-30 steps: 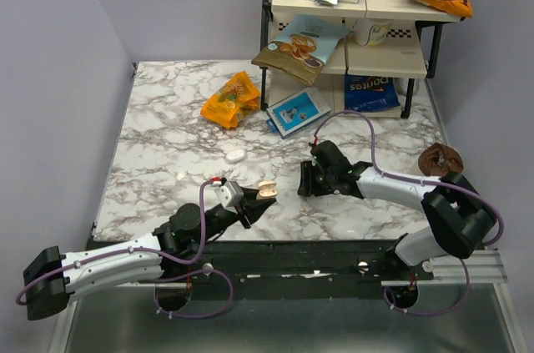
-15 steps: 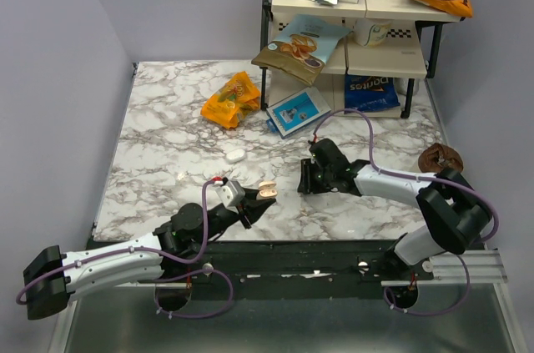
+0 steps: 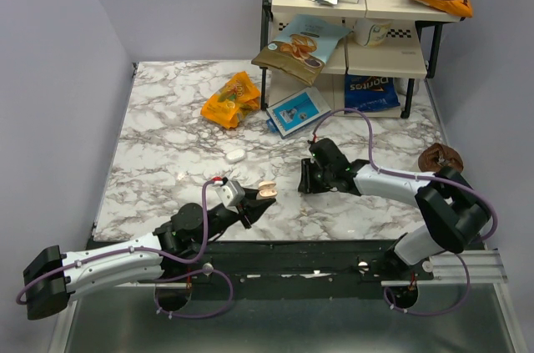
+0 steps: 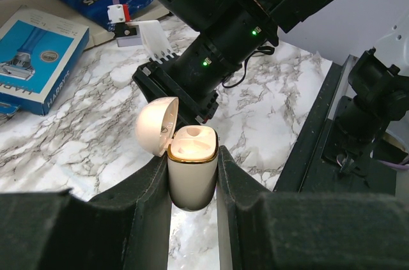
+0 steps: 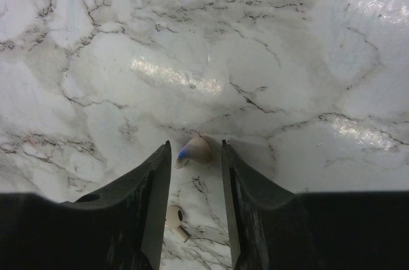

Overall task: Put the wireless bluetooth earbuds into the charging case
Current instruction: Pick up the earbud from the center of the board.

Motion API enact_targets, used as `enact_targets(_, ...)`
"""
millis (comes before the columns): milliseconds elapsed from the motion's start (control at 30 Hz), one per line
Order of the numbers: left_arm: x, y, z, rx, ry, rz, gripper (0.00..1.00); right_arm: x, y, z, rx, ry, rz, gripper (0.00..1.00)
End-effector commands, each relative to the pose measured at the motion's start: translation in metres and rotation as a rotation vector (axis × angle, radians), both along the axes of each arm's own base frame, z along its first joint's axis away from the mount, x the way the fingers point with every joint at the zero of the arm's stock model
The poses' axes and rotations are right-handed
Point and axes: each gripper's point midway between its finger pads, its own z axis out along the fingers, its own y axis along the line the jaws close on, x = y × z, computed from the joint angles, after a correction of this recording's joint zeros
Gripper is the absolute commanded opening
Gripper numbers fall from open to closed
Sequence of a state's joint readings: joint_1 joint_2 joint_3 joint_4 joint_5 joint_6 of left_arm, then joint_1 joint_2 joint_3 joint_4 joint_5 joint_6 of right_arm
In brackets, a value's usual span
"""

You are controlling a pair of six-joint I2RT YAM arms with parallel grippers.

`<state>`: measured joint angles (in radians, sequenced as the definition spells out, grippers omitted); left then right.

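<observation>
Left gripper (image 4: 192,174) pinches the charging case (image 4: 192,177) upright, lid open toward 10 o'clock, wells apparently empty. Right gripper (image 5: 195,155) straddles 1 earbud (image 5: 195,150) on the marble table (image 5: 255,59), grip unclear; another earbud (image 5: 174,219) lies at 6 o'clock. Neither inserted.

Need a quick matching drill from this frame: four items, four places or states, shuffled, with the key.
Things:
1. charging case
2. earbud
3. orange snack bag
4. blue Doritos bag

Places or states:
A. on the rack's bottom shelf
B. lying on the marble, just left of the rack
C. lid open, clamped between the left gripper's fingers
D. on the marble between the right gripper's fingertips

Pairs: 1-C, 2-D, 3-B, 4-A
</observation>
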<state>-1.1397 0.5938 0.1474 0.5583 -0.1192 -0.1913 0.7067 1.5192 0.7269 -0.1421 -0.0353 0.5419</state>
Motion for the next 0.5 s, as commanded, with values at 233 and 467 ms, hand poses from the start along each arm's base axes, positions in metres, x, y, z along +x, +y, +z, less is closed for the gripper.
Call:
enact_targets(233, -0.0001, 0.0000, 0.0051, -0.029, 0.001, 0.005, 0.00, 0.0007, 0.0047, -0.0037, 0.013, 0.013, 0.018, 0.38)
enact_targets(467, 0.0003, 0.0003, 0.0039, -0.030, 0.005, 0.008, 0.00, 0.0008, 0.0041, 0.0056, 0.029, -0.010, 0.016, 0.28)
